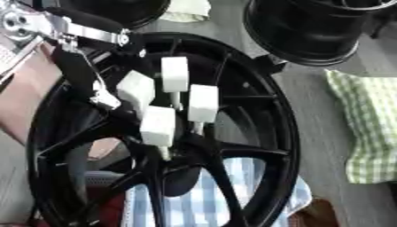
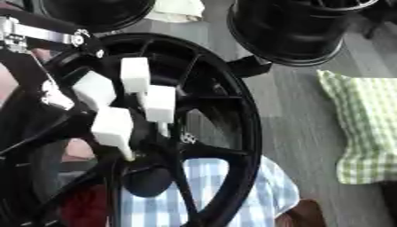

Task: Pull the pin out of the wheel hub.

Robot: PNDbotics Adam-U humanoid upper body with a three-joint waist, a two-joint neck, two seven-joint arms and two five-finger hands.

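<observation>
Four white block-headed pins (image 1: 175,73) stand in the centre of a black spoked wheel hub (image 1: 263,88), which fills the middle of the frame. Each pin has a chunky white rectangular head on a thin pale shank, and the long axes run roughly top to bottom in the picture, heads up and shanks pointing down toward the hub centre. One sits uppermost at centre, one to its lower right (image 1: 203,103), one to its left (image 1: 137,90) and one lowest (image 1: 159,126). The robot's left hand (image 1: 77,71), black with silver joints, enters from the upper left corner and reaches down over the hub's left rim, its fingers (image 1: 103,98) lying just left of the left-hand pin; whether they touch or pinch it cannot be told. The pins lie right of this hand, so it is the nearer one. The right hand is not visible. A second black rim (image 1: 306,29) sits at upper right, a green checked cloth (image 1: 371,128) at right, and a blue checked cloth (image 1: 194,199) under the spokes.
</observation>
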